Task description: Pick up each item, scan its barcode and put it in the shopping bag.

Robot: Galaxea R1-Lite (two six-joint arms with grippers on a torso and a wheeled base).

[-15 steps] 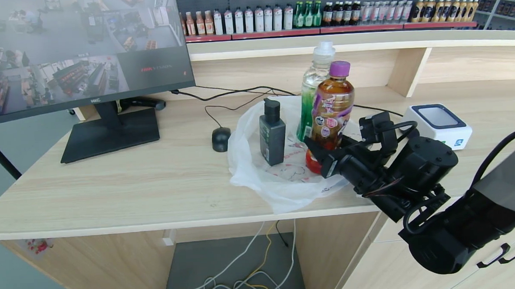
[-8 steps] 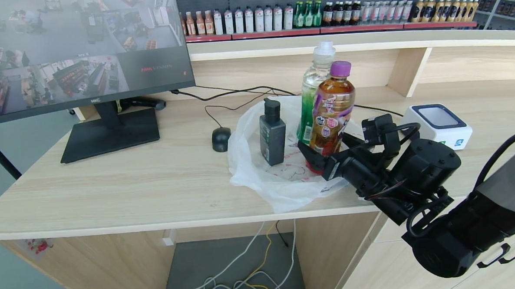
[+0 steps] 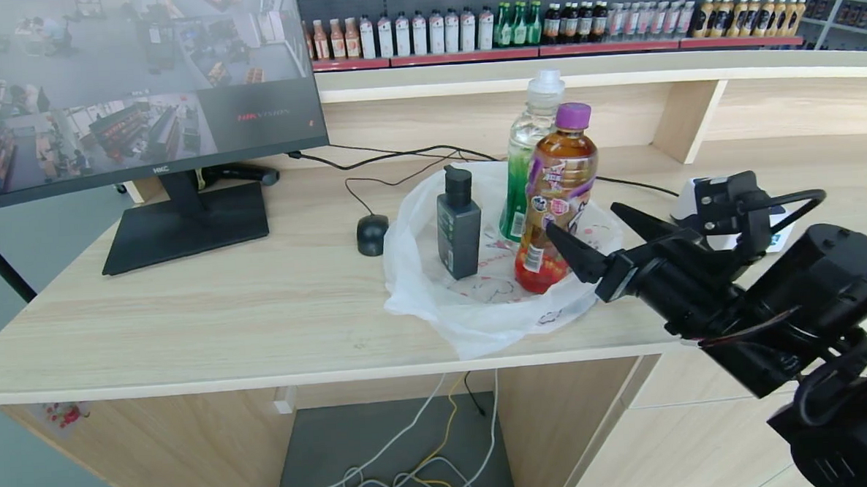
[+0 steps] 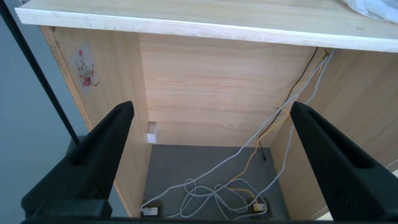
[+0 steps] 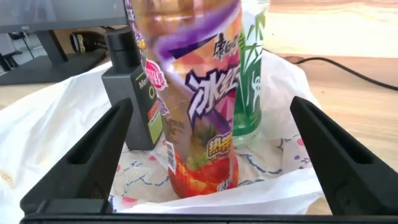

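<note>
Just beside the tea bottle (image 3: 558,172), the right gripper (image 3: 583,218) holds its fingers wide, empty.

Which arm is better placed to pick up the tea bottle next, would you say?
The right: its open end effector points at the tea bottle on the shopping bag, close beside it. The left end effector hangs open above counter height, facing the cables below.

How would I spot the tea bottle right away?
Find the wooden counter, then the white plastic bag spread on it right of the monitor. The tea bottle stands on the bag beside a small dark bottle and a clear bottle; only it has a purple cap and brown drink.
</note>
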